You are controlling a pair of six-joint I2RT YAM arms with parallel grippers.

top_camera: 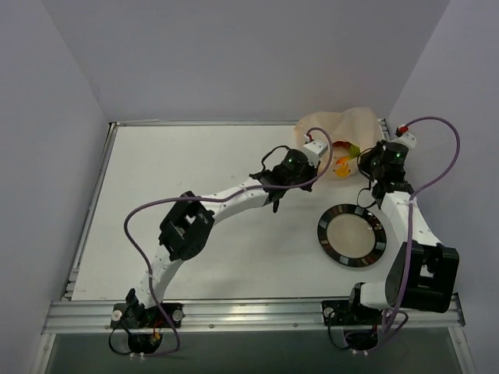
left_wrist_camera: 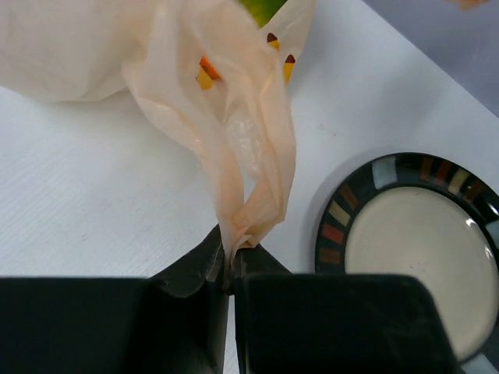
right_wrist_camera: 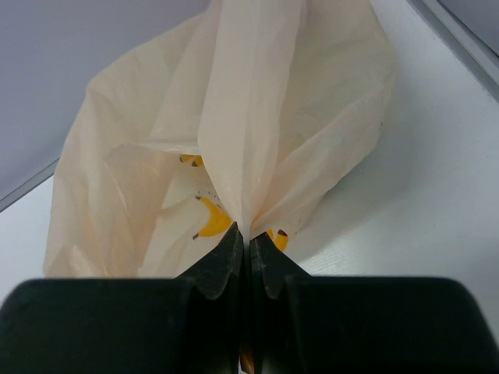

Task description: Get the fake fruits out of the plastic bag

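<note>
The pale peach plastic bag (top_camera: 337,125) lies at the far right of the table. My left gripper (top_camera: 322,156) is shut on a twisted strip of the bag's edge (left_wrist_camera: 253,179), seen up close in the left wrist view (left_wrist_camera: 232,253). My right gripper (top_camera: 363,161) is shut on a fold of the bag (right_wrist_camera: 249,117) from the right, seen up close in the right wrist view (right_wrist_camera: 249,238). Of the fake fruits, a green piece (top_camera: 348,148) shows at the bag's mouth. Yellow bananas are printed on the film and a green fruit (left_wrist_camera: 262,8) peeks out. The other fruits are hidden.
A round plate with a black patterned rim (top_camera: 328,234) lies on the table in front of the bag, near the right arm; it also shows in the left wrist view (left_wrist_camera: 335,226). The table's back and right rails run close behind the bag.
</note>
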